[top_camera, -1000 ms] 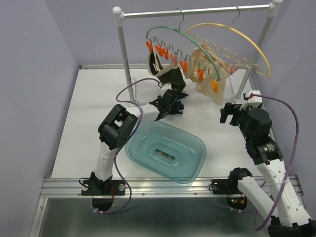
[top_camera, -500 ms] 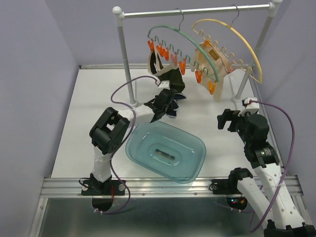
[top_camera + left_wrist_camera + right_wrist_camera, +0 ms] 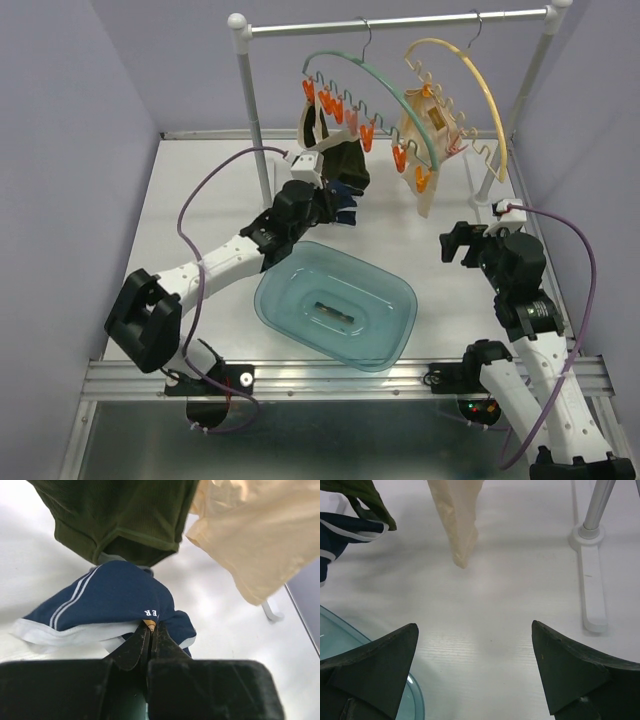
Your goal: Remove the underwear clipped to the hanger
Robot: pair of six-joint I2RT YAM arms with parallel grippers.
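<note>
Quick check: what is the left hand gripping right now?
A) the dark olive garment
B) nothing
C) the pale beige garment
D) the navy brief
D: in the left wrist view the left hand is shut on the navy brief, below the olive garment.

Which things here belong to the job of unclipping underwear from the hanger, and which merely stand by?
Job: navy brief, pinched in the left fingers; olive brief; beige garment; green hanger; yellow hanger; orange clips.
Standing by: teal basin; rail stand; open right fingers.
</note>
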